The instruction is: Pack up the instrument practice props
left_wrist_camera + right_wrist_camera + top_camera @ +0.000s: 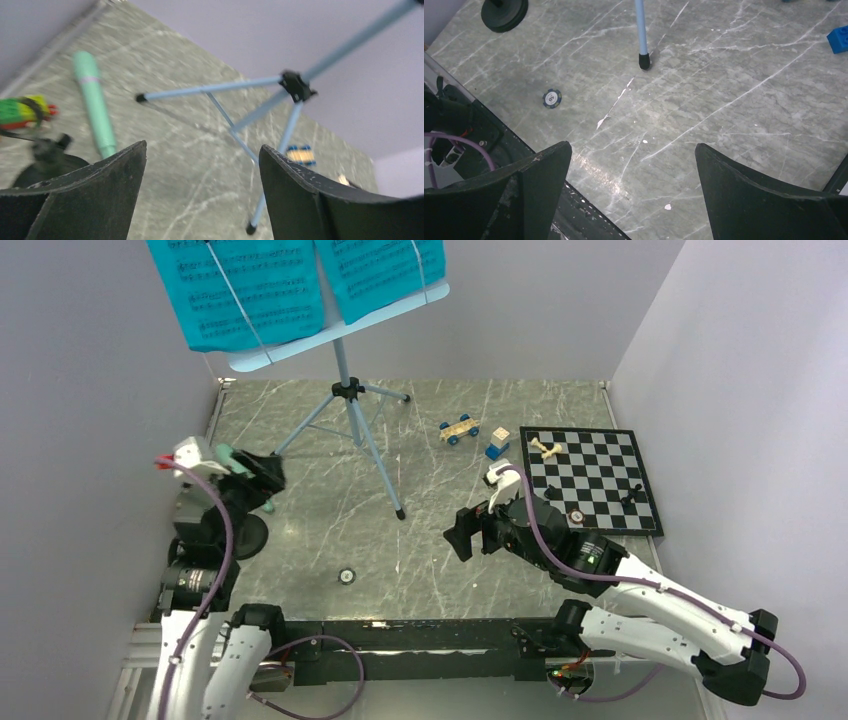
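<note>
Centrally, music stand tripod (343,390); rightward, chessboard (592,480), toy car (459,429), blocks (497,446).

The left arm reaches along the left side, its left gripper (202,150) spread wide and empty. The right arm stretches leftward toward the middle, its right gripper (633,150) also wide apart and empty.

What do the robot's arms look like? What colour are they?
Both are white low down and black further up. The left arm and right arm each have a thin purple cable looping along them. The left gripper and right gripper each have two wide black fingers, pointed like wedges.
</note>
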Robot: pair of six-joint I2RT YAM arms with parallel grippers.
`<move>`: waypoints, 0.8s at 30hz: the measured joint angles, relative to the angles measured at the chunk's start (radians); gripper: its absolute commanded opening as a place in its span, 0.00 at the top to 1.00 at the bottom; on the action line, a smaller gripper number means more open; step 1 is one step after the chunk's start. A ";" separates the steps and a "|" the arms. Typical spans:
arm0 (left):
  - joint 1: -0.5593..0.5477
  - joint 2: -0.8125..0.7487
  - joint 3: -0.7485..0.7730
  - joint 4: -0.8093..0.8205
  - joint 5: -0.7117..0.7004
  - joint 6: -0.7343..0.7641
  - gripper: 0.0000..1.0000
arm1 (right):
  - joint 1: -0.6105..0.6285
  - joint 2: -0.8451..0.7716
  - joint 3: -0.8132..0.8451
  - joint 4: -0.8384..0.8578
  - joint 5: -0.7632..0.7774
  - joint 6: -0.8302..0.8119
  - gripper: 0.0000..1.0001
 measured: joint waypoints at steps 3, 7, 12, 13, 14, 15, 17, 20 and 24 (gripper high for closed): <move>-0.206 0.019 -0.055 0.026 -0.034 -0.020 0.14 | 0.000 0.010 0.007 -0.016 0.005 0.000 0.00; -0.457 0.092 -0.127 0.094 -0.122 -0.034 0.09 | 0.000 0.037 0.022 -0.034 0.029 -0.003 0.00; -0.623 0.275 -0.162 0.215 -0.209 -0.035 0.01 | 0.000 0.066 0.030 -0.035 0.056 -0.002 0.00; -0.628 0.299 -0.171 0.239 -0.226 -0.039 0.01 | 0.000 0.068 0.030 -0.035 0.063 0.000 0.00; -0.630 0.318 -0.181 0.263 -0.248 -0.050 0.01 | 0.000 0.068 0.030 -0.034 0.071 0.001 0.00; -0.630 0.328 -0.188 0.279 -0.262 -0.064 0.01 | 0.000 0.066 0.029 -0.034 0.078 0.003 0.00; -0.608 0.354 -0.192 0.309 -0.270 -0.101 0.01 | 0.000 0.062 0.024 -0.032 0.094 0.008 0.00; -0.541 0.405 -0.192 0.408 -0.196 -0.113 0.03 | 0.000 0.058 0.000 -0.025 0.113 0.016 0.00; -0.510 0.512 -0.190 0.535 -0.084 -0.082 0.08 | -0.001 0.075 -0.036 -0.010 0.132 0.025 0.00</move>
